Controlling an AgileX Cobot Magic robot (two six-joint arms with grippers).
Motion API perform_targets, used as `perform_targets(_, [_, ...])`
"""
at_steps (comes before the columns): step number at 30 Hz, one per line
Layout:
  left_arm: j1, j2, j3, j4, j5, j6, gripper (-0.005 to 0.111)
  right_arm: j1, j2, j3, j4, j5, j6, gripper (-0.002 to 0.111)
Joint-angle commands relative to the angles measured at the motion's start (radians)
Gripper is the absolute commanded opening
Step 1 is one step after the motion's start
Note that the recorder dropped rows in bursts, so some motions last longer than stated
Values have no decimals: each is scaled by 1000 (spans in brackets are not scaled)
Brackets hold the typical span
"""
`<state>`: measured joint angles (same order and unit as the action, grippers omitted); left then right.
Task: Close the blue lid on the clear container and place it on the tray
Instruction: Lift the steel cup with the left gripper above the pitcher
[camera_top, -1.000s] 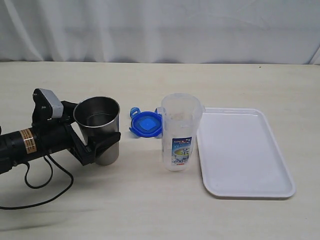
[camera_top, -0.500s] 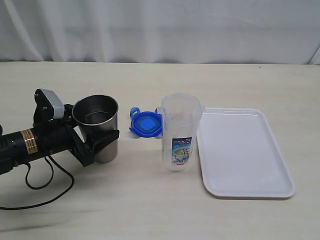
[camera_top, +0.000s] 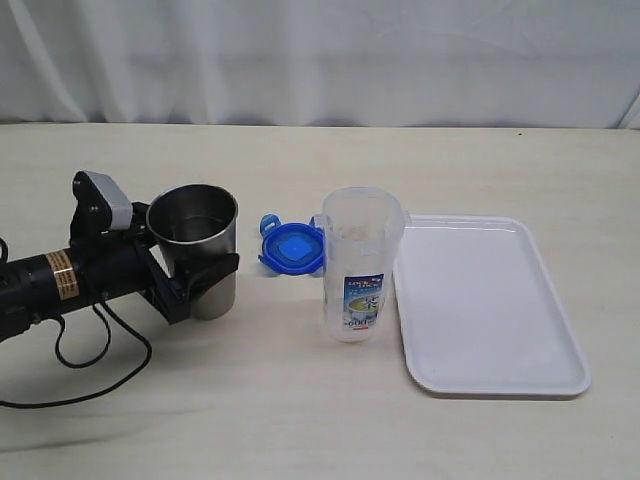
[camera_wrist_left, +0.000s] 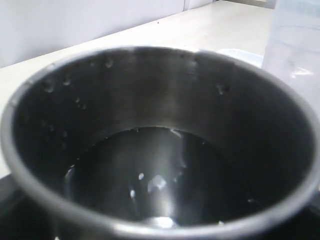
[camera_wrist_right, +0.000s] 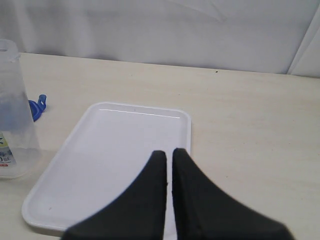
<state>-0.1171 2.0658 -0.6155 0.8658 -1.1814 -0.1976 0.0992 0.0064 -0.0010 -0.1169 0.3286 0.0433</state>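
Okay, right gripper (camera_wrist_right: 169, 162) clenched, bottom centre of wrist view, in front of tray (camera_wrist_right: 120, 145). Frame centre, clear container (camera_top: 358, 270) upright, open-topped, just left of tray. Centre-left, left gripper (camera_top: 205, 262) grasping steel cup (camera_top: 192, 212). Behind container, blue lid (camera_top: 290, 248) flat on table (camera_top: 300, 420).

The clear container (camera_top: 360, 265) stands upright and open in the middle. The blue lid (camera_top: 291, 247) lies flat just behind it, to the left. The white tray (camera_top: 487, 305) lies flat on its right
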Motion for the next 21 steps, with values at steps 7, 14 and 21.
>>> perform_targets(7, [-1, -4, -113, -2, -40, -90, 0, -4, -6, 1, 1, -9, -6, 4])
perform_targets(14, [-1, -4, -200, -2, -40, -215, 0, -4, -6, 1, 1, -9, -6, 4])
perform_targets(21, [-1, -11, -311, -2, -40, -311, 0, -4, -6, 1, 1, -9, -6, 4])
